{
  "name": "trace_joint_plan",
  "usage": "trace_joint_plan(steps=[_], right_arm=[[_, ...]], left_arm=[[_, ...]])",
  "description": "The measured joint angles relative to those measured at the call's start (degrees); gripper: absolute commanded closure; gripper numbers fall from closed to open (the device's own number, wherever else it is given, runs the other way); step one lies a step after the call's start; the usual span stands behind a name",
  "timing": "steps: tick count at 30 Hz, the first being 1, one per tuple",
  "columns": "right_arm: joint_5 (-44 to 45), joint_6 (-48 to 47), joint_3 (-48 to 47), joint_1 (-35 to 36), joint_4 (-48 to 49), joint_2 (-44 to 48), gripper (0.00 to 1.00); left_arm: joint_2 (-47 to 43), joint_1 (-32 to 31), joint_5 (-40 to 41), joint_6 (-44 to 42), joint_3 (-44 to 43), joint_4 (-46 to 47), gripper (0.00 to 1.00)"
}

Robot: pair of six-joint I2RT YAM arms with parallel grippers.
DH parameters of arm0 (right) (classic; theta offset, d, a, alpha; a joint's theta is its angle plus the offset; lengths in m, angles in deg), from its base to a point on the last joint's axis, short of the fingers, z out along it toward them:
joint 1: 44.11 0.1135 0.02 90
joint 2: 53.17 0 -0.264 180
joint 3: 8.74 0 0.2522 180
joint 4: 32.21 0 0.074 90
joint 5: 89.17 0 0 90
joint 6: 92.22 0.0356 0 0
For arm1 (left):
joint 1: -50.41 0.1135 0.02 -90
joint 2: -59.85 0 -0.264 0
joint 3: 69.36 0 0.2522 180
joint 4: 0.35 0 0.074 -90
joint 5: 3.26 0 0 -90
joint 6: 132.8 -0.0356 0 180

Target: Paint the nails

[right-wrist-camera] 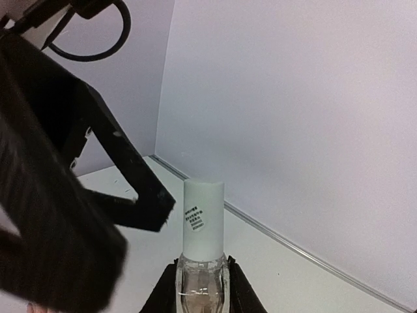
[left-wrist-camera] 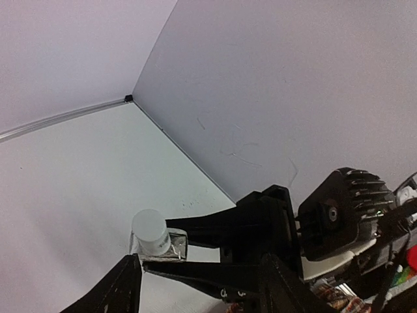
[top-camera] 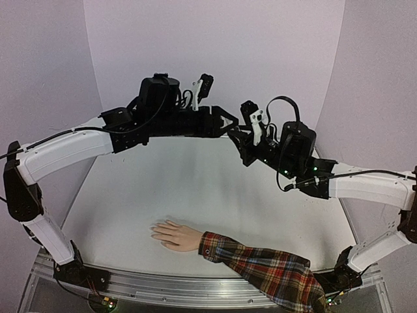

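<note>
Nails (top-camera: 155, 229): tiny, on the pale hand (top-camera: 172, 235) lying flat near the front of the table (top-camera: 195, 189), plaid sleeve (top-camera: 267, 270) trailing right, well apart from both arms. Up high: clamped low on the glass of the small bottle (right-wrist-camera: 202, 274) with the right gripper (right-wrist-camera: 202, 297); spread wide with the left gripper (top-camera: 229, 122), one finger just beside the white cap (right-wrist-camera: 203, 218), not on it. Risks from here: closing off-centre and knocking the bottle askew; twisting against too light a hold and spinning the glass; spilling polish onto the table.
</note>
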Motion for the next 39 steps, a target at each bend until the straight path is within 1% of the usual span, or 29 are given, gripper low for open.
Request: trace_joint_plan(steps=[3,7,10,15,16,19,23,24,28,30,33,39], right_arm=[[-6.03,-0.12,1.78,-1.16,-0.14,1.64,1.00],[-11.59,-0.21,2.42,-1.55,-0.48,2.20,1.00],[-14.71,-0.19,2.43,-1.67,-0.76,2.20,1.00],[-17.46,-0.11,2.37,-1.71,-1.24,2.20,1.00],[-17.84,-0.10,2.32,-1.71,-1.41,2.20,1.00],[-18.61,-0.05,2.04,-1.71,-2.22,2.09,1.00],[-19.14,-0.05,1.81,-1.71,-2.75,1.93,1.00],[-19.25,-0.05,1.71,-1.72,-2.90,1.89,1.00],[-19.56,-0.05,1.09,-1.71,-3.46,1.69,1.00],[-19.62,-0.05,0.90,-1.73,-3.53,1.66,1.00],[-19.73,-0.05,0.73,-1.71,-3.61,1.66,1.00],[-19.53,-0.04,0.34,-1.71,-4.19,1.36,1.00]], left_arm=[[-1.56,2.27,-4.68,1.61,0.14,-2.08,0.35],[-2.81,5.53,-8.87,2.51,-0.56,-6.30,0.44],[-2.59,5.89,-11.00,2.17,-2.19,-10.49,0.48],[-1.79,5.41,-13.87,0.92,-4.87,-14.56,0.44],[-1.74,5.39,-14.27,0.84,-5.24,-15.11,0.46],[-1.61,5.39,-14.98,0.48,-5.76,-16.19,0.56],[-0.68,5.39,-15.11,-0.30,-7.01,-17.90,0.65],[-0.32,5.39,-15.08,-0.43,-7.42,-18.41,0.67],[0.70,5.39,-15.13,-0.45,-8.12,-19.35,0.67],[1.16,5.39,-15.20,-0.45,-8.31,-19.54,0.71],[1.79,5.39,-15.30,-0.53,-8.67,-19.87,0.78],[2.10,5.39,-14.76,-0.41,-8.97,-20.35,0.97]])
